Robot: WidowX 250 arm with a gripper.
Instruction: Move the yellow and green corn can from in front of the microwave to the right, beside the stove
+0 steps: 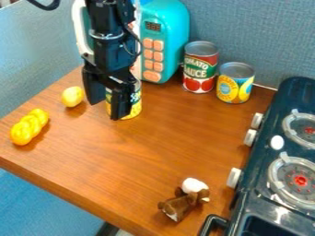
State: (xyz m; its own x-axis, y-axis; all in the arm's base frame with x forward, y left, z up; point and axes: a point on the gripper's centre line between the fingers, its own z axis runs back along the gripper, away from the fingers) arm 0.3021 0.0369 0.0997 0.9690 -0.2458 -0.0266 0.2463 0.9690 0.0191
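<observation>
The black gripper [106, 109] hangs over the back left part of the wooden table, with its two fingers apart. Directly behind it stands a yellow can [135, 105], partly hidden by the fingers; whether they touch it I cannot tell. To the gripper's left lies a yellow lemon-like toy [72, 96]. A bumpy yellow toy [29, 126] rests near the left edge. Farther right are a red and green tomato can [200, 67] and a shorter yellow and blue can [235, 83]. A brown and white plush toy [184, 199] lies near the front edge.
A teal toy microwave [164, 41] stands behind the arm, against the grey partition [258, 32]. Along the right side is a dark toy stove [271, 161] with burners and white knobs. The wooden table [138, 168] ends diagonally at the front left.
</observation>
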